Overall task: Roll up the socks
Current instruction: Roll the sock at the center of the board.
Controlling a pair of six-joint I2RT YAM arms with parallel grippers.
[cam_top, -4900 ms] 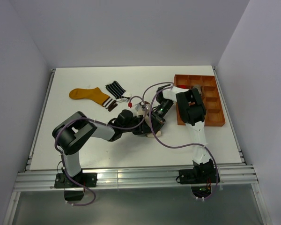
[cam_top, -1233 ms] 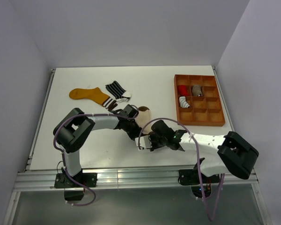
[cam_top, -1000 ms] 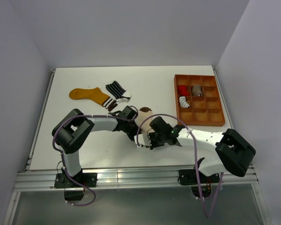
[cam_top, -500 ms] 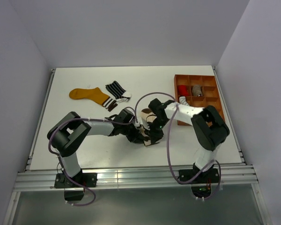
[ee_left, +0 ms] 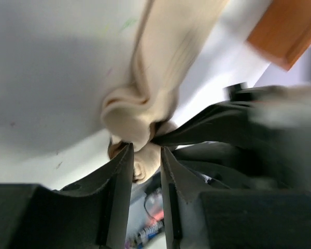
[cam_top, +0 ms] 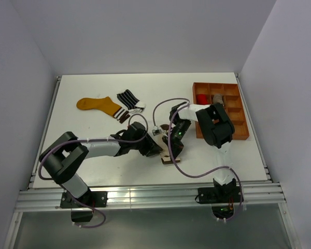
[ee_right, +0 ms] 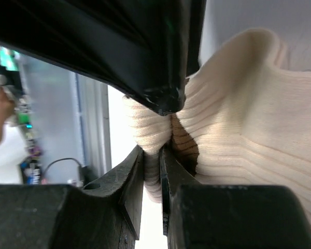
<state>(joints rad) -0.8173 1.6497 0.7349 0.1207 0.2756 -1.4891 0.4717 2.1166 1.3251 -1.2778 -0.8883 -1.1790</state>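
We are working the ribbed cream fabric sock (ee_left: 163,57) into a roll at the front middle of the white tabletop (cam_top: 93,93), both claws meeting on it. Our right claw (ee_right: 152,155) is pinching a fold tight. The bunched end is sitting between the tips of our left claw (ee_left: 144,155); whether that one is clamping, we cannot tell. We are judging that the right should hold firm while the left tucks, so nothing springs loose.

The white table (cam_top: 93,85) is carrying a mustard sock (cam_top: 96,105) beside a striped black sock (cam_top: 127,97), a cream sock (cam_top: 169,156) nearer, an orange tray (cam_top: 234,136) rightward.
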